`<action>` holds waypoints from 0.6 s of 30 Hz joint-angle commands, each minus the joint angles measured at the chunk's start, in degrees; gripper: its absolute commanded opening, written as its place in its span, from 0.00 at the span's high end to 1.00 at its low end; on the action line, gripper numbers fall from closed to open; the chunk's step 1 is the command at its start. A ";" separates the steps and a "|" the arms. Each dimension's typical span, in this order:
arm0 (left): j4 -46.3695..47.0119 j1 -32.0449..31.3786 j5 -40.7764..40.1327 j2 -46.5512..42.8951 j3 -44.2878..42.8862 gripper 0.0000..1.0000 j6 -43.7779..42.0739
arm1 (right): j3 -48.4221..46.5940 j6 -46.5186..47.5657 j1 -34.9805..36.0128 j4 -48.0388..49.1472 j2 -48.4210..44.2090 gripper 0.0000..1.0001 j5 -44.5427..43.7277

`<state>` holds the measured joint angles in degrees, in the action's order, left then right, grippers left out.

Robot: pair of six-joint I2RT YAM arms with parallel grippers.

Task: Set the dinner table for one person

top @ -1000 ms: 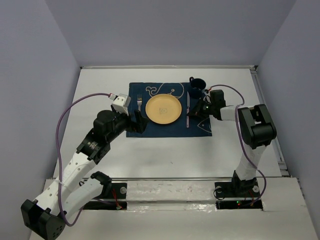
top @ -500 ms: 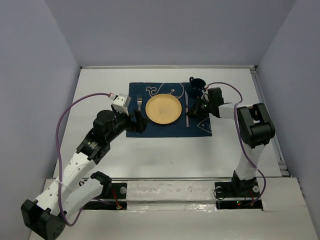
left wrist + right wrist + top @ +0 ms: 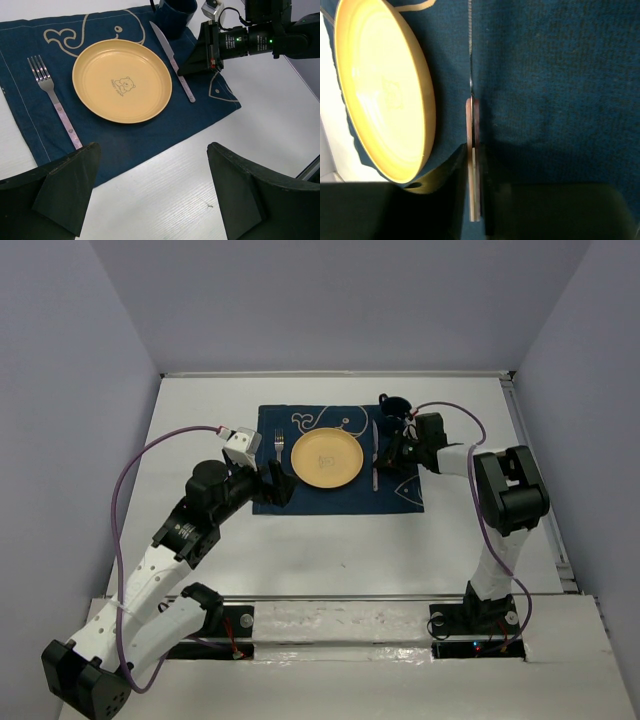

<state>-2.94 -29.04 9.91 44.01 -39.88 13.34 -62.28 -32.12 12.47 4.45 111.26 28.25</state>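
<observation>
Worktop (image 3: 340, 540): white, matte, spread across the whole floor of the enclosure, bounded by pale lavender walls (image 3: 70, 390) on three sides; both arm bases are bolted at its near edge.

Navy placemat (image 3: 300, 502) with a white whale drawing is laid flat on the far middle of the worktop. Yellow plate (image 3: 121, 80) is seated at the placemat's centre; a small bear print is seen in its well. Fork (image 3: 52, 100) is laid on the placemat left of the plate, tines pointing away. Knife (image 3: 172, 60) is laid right of the plate, close to its rim, blade pointing away. Dark blue mug (image 3: 175, 15) is stood at the far right corner of the placemat, just beyond the knife tip.

Right gripper (image 3: 473, 200): lowered to the placemat, jaws drawn narrowly together on the knife handle.

Left gripper (image 3: 150, 195): held above the near left edge of the placemat, jaws spread wide, nothing held.
</observation>
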 commanded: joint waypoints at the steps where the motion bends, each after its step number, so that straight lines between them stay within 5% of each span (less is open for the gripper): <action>1: 1.97 0.39 1.42 -1.21 -0.20 0.01 -0.51 | -1.79 0.74 0.45 -0.31 0.97 0.66 -1.53; 18: 2.24 0.47 2.13 -1.47 -0.20 0.01 -0.16 | -4.51 6.62 4.66 -12.18 -3.77 0.60 -15.58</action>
<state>-2.83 -28.84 10.72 43.57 -39.88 13.37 -63.70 -29.28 14.85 -1.54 109.47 20.08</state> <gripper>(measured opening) 0.989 0.401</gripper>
